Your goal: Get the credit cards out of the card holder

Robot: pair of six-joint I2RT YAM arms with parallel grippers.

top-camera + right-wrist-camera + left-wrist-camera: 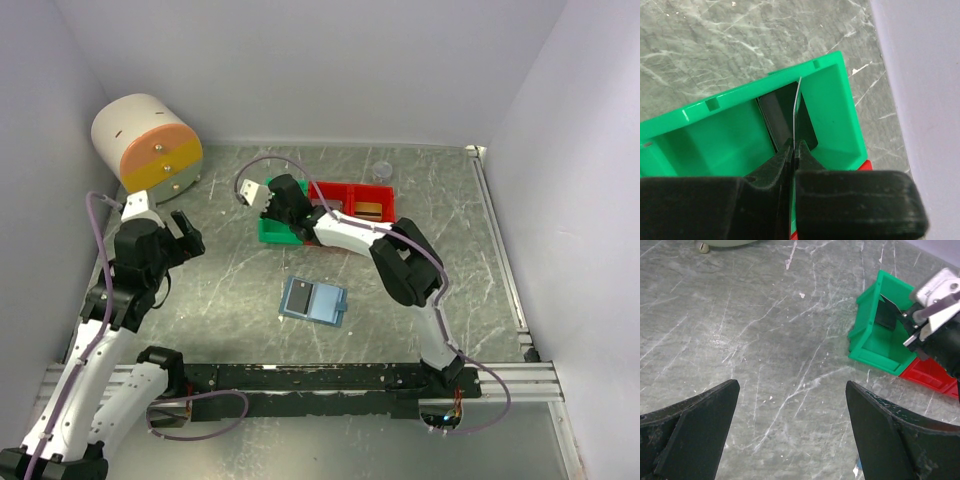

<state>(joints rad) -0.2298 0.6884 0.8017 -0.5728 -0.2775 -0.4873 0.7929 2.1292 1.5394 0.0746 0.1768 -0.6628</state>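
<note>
Top external view, contents by size:

Table [230,290]: grey, scratched, marble-patterned top, closed in by pale walls on the left, back and right. A black rail [330,375] runs along the near edge.

Left arm [120,300]: folded upright at the left side, wrist tipped toward the middle. Left gripper [791,390] is released, jaws spread wide over bare tabletop, grasping nothing. Open surface lies between it and the bins.

Right arm [400,255]: elbow raised, forearm reaching left across the red bin [360,200] to the green bin [272,232]. Right gripper [792,147] is clenched on a thin card [797,107], seen edge-on from the wrist, hanging inside the green bin close to its end wall.

Drum [148,140]: cream, with an orange and yellow face, lying at the far left corner, well apart from both claws.

Bins: green and red touching end to end, mid-table toward the back. Clear tabletop runs from them to the right edge.

Card holder [313,300]: blue-grey, lying open and flat in front of the bins, near the table's middle, touched by neither claw. A dark rectangle shows on its left panel.
</note>
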